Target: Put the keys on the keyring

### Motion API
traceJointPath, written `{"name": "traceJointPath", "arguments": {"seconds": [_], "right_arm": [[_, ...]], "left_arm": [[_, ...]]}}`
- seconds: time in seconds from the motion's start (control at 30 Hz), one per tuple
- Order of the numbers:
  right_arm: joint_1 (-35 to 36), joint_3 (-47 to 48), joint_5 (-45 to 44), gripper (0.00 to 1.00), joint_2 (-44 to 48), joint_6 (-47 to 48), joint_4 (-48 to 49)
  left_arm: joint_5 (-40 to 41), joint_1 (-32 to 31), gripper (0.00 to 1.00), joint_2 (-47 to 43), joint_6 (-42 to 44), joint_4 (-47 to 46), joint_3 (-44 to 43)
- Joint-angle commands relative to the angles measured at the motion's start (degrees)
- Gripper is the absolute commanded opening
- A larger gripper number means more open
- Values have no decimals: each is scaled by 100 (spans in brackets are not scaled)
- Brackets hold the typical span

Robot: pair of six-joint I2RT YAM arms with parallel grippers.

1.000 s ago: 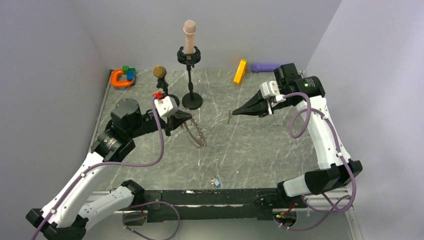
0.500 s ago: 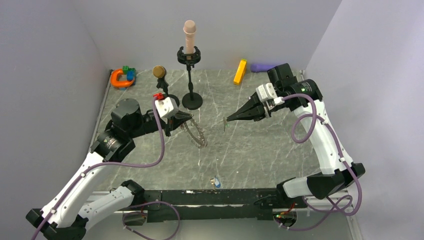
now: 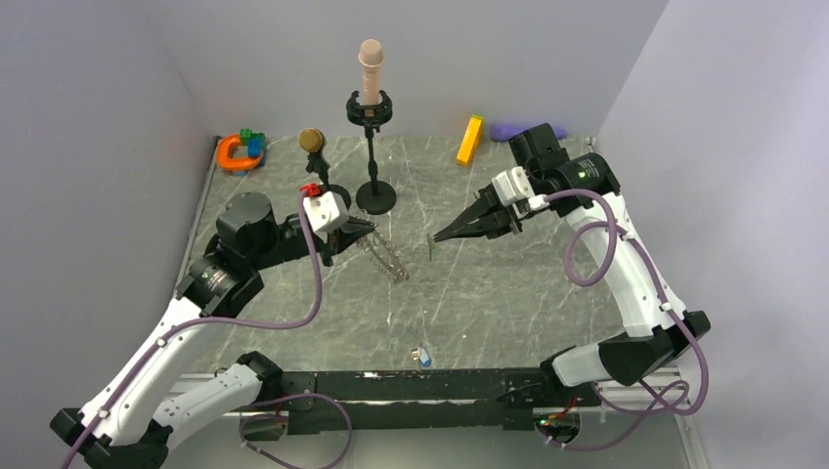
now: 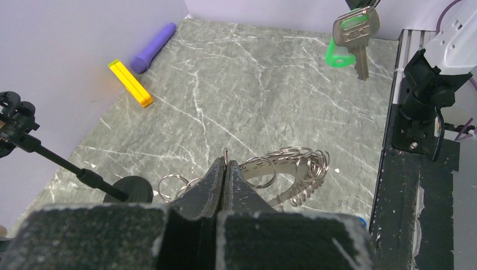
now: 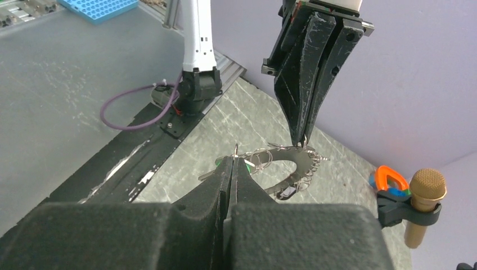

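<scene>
My left gripper (image 3: 370, 231) is shut on a small split ring of the keyring (image 3: 387, 256), a silver ring with several split rings on its rim. It holds the ring tilted over the table, as the left wrist view (image 4: 289, 169) shows. My right gripper (image 3: 437, 237) is shut on a silver key with a green tag (image 4: 347, 39), which hangs from its tips just right of the keyring. In the right wrist view the green tag (image 5: 218, 163) peeks out beside my fingers (image 5: 243, 180), short of the ring (image 5: 295, 169). A small red piece (image 3: 310, 188) is fixed on my left wrist, by the cable.
A black stand with a round base (image 3: 376, 198) carries a peach microphone at the back centre. A gold microphone (image 3: 311, 140), an orange clamp (image 3: 235, 154), a yellow block (image 3: 469, 140) and a purple cylinder (image 3: 508, 130) lie along the back. A small blue item (image 3: 422, 357) lies at the near edge.
My right gripper has moved left and slightly higher with the silver key, closing most of the gap to the keyring. My left gripper has held the ring almost still.
</scene>
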State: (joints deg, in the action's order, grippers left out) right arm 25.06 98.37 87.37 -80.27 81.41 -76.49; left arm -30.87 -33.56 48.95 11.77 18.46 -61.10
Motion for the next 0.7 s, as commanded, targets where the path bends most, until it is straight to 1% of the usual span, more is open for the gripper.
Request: {"name": "traceJointPath", "arguments": {"seconds": [0.0,0.13,0.17,0.23,0.3,0.47,0.57,0.6,0.67], "right_arm": [[118,80,619,0,-10,875,-67],[212,-51,4,0,76,1306,324],[266,-98,-219,0,101,1594,368],[418,-246,-952,0,222,2353,328],[571,-581,-1465,0,455,2702,688],[871,-1743,-2193,0,1272,2628,2448],[1041,-2446,-2398,0,1759,2145,3790],[1093,-2607,-2433,0,1858,2020,4087],[1179,-2717,-2481,0,1946,1921,4316]], "left_arm": [[-135,24,0,-118,212,-179,-297],[-139,21,0,-130,320,-53,-297],[-132,17,0,-131,359,-22,-295],[-115,21,0,-131,443,48,-294],[-105,19,0,-131,531,116,-283],[-71,21,0,-164,655,190,-263],[-76,24,0,-184,675,193,-216],[-81,17,0,-188,689,209,-218],[-92,17,0,-193,710,224,-202]]}}
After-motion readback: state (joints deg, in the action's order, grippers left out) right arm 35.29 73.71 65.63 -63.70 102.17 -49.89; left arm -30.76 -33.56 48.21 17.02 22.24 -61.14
